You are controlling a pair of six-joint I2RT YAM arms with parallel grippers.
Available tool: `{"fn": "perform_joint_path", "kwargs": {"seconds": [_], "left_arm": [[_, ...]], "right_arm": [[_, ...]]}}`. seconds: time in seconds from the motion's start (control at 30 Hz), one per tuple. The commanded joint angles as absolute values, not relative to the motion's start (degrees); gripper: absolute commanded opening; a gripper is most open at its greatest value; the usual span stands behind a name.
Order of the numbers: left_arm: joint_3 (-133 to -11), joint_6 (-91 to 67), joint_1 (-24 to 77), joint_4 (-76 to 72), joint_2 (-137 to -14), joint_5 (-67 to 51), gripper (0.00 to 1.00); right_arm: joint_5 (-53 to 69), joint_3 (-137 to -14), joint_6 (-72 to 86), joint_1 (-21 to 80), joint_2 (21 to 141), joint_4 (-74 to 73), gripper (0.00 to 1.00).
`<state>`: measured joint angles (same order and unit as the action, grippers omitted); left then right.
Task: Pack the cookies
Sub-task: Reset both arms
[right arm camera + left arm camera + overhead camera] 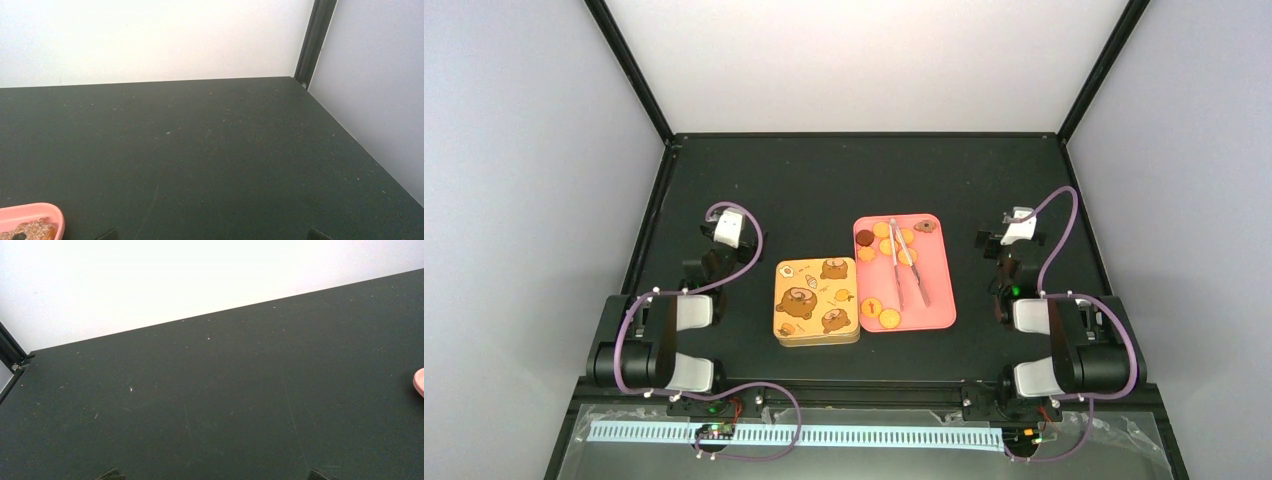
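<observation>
Overhead, the cookies lie on a pink tray with metal tongs across them, beside a closed bear tin. Wrist views show mostly bare bench; left fingers and right fingers are spread wide, empty.

Lab cell — black table, white walls

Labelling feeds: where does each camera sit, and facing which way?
Top external: above and behind, looking down on table, tin, tray of cookies; left arm, right arm show.
Left wrist: on left tool, facing back wall; fingertips at bottom edge.
Right wrist: on right tool, facing far-right corner; fingertips likewise.
Shared: all three show the tray.
</observation>
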<state>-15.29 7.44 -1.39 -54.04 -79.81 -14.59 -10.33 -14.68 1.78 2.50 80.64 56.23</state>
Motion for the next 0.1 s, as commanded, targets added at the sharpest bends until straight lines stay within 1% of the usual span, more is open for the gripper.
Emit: {"fn": "perform_joint_path", "kwargs": {"seconds": [0.0,0.07], "left_arm": [[-16.3,7.2,-1.4,-56.2,-79.4,-15.4,0.99],[-16.3,7.2,-1.4,-56.2,-79.2,-15.2,0.99]], "right_arm": [[-10.1,-15.6,1.4,2.4,80.3,59.4,1.0],[-10.1,-15.6,1.4,2.4,80.3,59.5,1.0]]}}
